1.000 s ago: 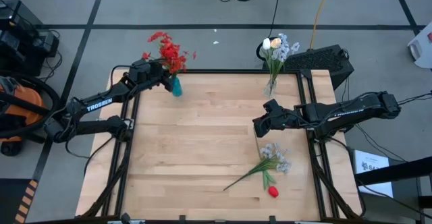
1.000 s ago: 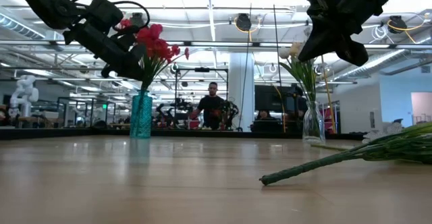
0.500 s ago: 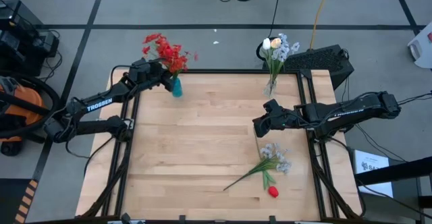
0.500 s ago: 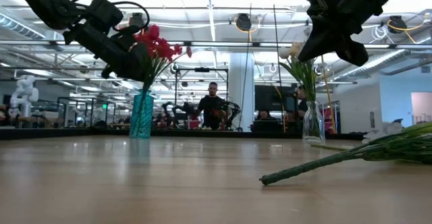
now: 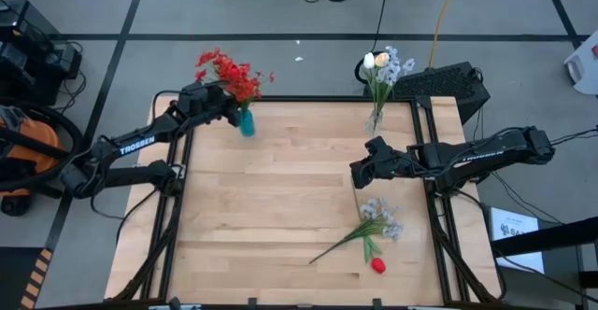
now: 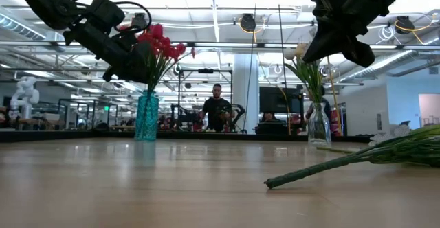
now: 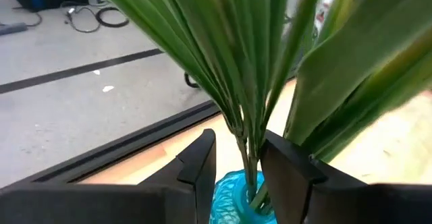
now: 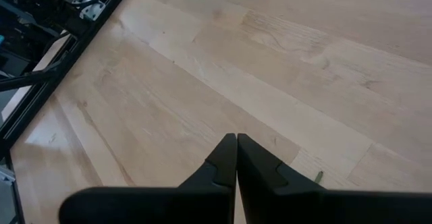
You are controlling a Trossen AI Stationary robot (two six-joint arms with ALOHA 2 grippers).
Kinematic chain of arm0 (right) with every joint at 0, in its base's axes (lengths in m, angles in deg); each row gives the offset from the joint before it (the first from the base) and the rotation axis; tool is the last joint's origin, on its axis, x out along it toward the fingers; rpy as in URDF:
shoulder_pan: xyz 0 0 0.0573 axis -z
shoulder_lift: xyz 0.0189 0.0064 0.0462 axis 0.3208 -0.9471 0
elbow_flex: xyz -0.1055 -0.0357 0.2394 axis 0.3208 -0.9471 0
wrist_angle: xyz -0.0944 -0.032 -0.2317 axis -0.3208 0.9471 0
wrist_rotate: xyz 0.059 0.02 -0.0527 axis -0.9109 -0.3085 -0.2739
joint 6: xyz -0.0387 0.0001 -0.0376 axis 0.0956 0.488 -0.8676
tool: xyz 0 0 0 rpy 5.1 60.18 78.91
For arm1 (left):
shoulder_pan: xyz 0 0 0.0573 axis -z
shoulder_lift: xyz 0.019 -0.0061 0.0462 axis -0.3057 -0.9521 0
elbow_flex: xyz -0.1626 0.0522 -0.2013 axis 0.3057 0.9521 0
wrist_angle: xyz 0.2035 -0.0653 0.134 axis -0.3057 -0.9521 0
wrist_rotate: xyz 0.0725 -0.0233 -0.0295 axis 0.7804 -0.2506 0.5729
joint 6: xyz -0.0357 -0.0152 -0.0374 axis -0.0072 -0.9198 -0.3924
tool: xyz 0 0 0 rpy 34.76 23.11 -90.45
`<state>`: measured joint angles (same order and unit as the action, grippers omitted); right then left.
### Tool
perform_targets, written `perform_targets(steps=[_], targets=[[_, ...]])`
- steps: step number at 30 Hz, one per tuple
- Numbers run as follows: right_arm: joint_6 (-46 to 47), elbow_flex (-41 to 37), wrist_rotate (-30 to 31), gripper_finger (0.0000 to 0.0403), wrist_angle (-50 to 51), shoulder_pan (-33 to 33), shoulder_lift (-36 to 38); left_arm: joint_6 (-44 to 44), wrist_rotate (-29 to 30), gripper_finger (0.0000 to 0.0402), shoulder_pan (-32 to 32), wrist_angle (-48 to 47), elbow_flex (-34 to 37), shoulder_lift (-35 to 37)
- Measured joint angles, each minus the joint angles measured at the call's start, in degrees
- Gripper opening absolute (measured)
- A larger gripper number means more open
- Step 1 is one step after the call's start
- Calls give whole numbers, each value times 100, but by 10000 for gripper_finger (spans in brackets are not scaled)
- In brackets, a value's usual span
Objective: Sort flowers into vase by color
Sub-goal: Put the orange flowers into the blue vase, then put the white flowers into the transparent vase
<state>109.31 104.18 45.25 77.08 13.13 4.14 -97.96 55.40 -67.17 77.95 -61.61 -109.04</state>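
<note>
The counter [image 5: 280, 207] is pale wood, smooth and matt, framed in black metal. The teal vase [image 6: 146, 117] looks like glossy textured glass; the other vase [image 6: 317, 126] is clear glass.

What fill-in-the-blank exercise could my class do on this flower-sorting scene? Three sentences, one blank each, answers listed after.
1. The red flowers stand in a vase coloured ____.
2. The hand with its fingers pressed together over bare wood belongs to the ____ arm.
3. The loose flowers lying flat on the table are nearest the ____ arm.

Missing words: teal; right; right
</note>
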Motion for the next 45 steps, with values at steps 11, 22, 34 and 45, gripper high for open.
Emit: perform_targets(steps=[11,22,34,45], targets=[[-112,0,-2,4,-1,2,0,-147,13,118,2,-1040,0,634],[-232,0,-16,4,0,2,0,-450,45,118,253,-1981,0,798],[-397,0,-76,4,1,2,-2,-1023,301,118,1036,-2663,0,1445],[-668,0,-207,4,10,2,-2,-2282,761,102,2982,-2303,0,1849]])
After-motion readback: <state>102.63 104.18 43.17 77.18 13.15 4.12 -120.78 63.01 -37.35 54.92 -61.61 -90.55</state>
